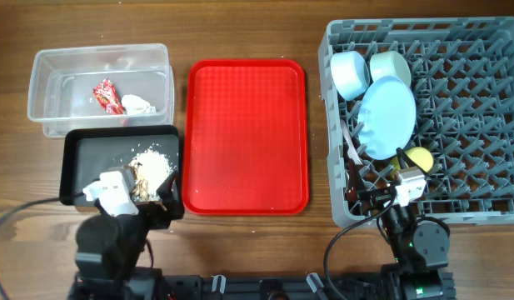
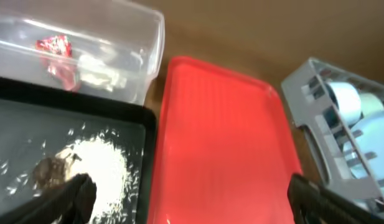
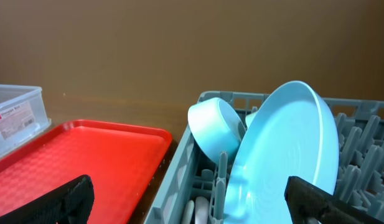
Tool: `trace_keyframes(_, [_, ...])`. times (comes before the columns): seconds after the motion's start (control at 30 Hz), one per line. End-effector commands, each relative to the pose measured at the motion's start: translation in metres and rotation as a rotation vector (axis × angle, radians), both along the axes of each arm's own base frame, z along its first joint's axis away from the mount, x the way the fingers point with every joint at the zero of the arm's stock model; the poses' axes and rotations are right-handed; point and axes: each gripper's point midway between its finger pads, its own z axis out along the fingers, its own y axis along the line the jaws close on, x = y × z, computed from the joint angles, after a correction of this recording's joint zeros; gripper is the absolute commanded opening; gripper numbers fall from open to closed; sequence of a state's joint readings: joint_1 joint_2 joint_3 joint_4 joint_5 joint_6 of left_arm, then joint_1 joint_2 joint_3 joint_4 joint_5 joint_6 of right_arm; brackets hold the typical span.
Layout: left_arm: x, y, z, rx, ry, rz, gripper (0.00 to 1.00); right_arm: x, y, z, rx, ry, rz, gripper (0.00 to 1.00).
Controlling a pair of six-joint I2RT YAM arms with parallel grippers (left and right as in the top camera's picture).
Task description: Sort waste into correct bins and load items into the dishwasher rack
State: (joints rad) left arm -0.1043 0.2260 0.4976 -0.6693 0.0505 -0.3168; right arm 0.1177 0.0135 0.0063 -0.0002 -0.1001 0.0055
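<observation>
The clear tub (image 1: pixel 48 62) holds the red wrapper (image 1: pixel 107 95) and white tissue (image 1: pixel 137 103); they also show in the left wrist view, wrapper (image 2: pixel 55 50) and tissue (image 2: pixel 101 71). The black tray (image 1: pixel 90 150) holds rice (image 1: pixel 154 162) with brown bits (image 2: pixel 48 171). The grey rack (image 1: pixel 473 200) holds the blue bowl (image 1: pixel 350 73), green bowl (image 1: pixel 390 67), blue plate (image 1: pixel 386 117), yellow cup (image 1: pixel 421 158) and white cutlery (image 1: pixel 354 146). My left gripper (image 2: pixel 192 211) is open and empty over the black tray's near right corner. My right gripper (image 3: pixel 192 208) is open and empty at the rack's near left edge.
The red serving tray (image 1: pixel 246 136) lies between the bins and the rack with nothing on it. The plate (image 3: pixel 291 143) stands upright on edge beside the blue bowl (image 3: pixel 213 130). Cables trail along the table's front edge.
</observation>
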Motion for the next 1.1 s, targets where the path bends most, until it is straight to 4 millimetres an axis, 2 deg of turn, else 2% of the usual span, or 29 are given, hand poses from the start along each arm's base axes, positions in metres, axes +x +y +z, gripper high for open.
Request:
trace_keyframes(0.0, [0.011,0.001,-0.016,-0.024,-0.135,0.008,1.0,0.0,-0.003,0.002,-0.004,-0.008,-0.016,1.0])
trace_keyframes(0.17, [0.034,0.006,-0.002,-0.022,-0.433,0.031,1.0,0.0,-0.003,0.001,-0.004,-0.007,-0.016,1.0])
trace_keyframes(0.27, [0.036,0.004,0.002,0.086,-0.532,-0.001,1.0,0.0,-0.003,0.002,-0.004,-0.008,-0.016,1.0])
trace_keyframes(0.33, [0.037,-0.001,-0.007,0.15,-0.502,-0.04,1.0,0.0,-0.003,0.002,-0.004,-0.008,-0.016,1.0])
trace_keyframes(0.43, [0.036,-0.004,-0.041,0.141,-0.364,-0.065,1.0,0.0,-0.003,0.002,-0.004,-0.008,-0.016,1.0])
trace_keyframes(1.07, [0.036,-0.004,-0.041,0.125,-0.361,-0.062,1.0,0.0,-0.003,0.002,-0.004,-0.008,-0.016,1.0])
